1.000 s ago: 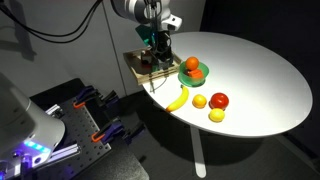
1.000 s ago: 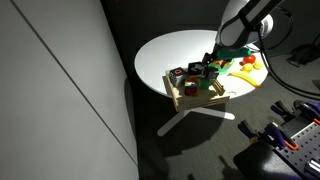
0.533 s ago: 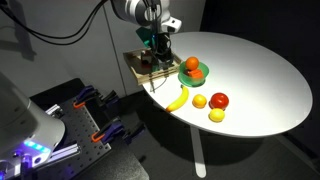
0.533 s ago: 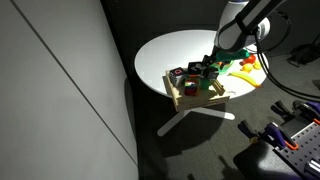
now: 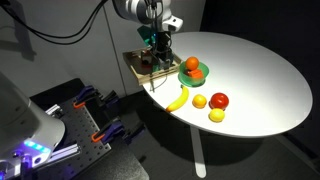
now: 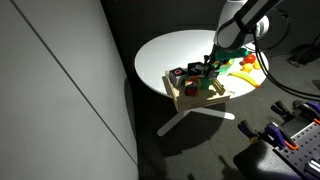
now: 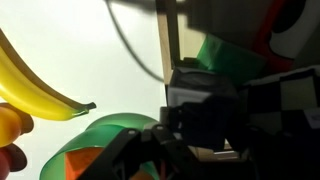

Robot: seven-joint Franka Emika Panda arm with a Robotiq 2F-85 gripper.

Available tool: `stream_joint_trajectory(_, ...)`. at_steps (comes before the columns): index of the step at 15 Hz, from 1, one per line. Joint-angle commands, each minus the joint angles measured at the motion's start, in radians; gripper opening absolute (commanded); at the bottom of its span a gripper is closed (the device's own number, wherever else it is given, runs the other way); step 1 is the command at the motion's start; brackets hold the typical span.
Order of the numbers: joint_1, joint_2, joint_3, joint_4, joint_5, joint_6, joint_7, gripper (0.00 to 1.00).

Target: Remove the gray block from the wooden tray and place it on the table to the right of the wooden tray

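The wooden tray (image 5: 146, 66) (image 6: 197, 92) lies at the table's edge with several coloured blocks in it. My gripper (image 5: 160, 54) (image 6: 213, 69) reaches down into the tray at its side nearest the green plate. In the wrist view the gray block (image 7: 200, 88) shows as a dark cube inside the tray rim (image 7: 171, 40). The gripper (image 7: 207, 112) is closing on it, with dark fingers at both sides. The block rests low in the tray. In the first exterior view the gripper mostly hides the block.
On the white table (image 5: 250, 70) a green plate (image 5: 200, 74) (image 7: 112, 128) holding an orange stands right beside the tray. A banana (image 5: 178, 99) (image 7: 35, 88), an orange (image 5: 199, 101), a red fruit (image 5: 219, 100) and a lemon (image 5: 217, 115) lie nearer the front edge.
The jaws are closing from wide open onto the gray block. The arm has stayed over the same spot in the tray.
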Motion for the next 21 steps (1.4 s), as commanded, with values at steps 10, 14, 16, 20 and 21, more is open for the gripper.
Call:
stream_joint_trajectory(10, -0.078, -0.127, -0.010, -0.007, -0.107, -0.198, -0.026, 0.28)
stream_joint_trajectory(14, -0.105, -0.141, -0.001, -0.043, -0.113, -0.176, -0.066, 0.28)
stream_joint_trajectory(16, -0.116, -0.145, 0.003, -0.063, -0.115, -0.160, -0.089, 0.28)
stream_joint_trajectory(20, -0.124, -0.138, -0.001, -0.087, -0.136, -0.136, -0.114, 0.28)
stream_joint_trajectory(21, -0.124, -0.136, -0.004, -0.091, -0.145, -0.130, -0.115, 0.28)
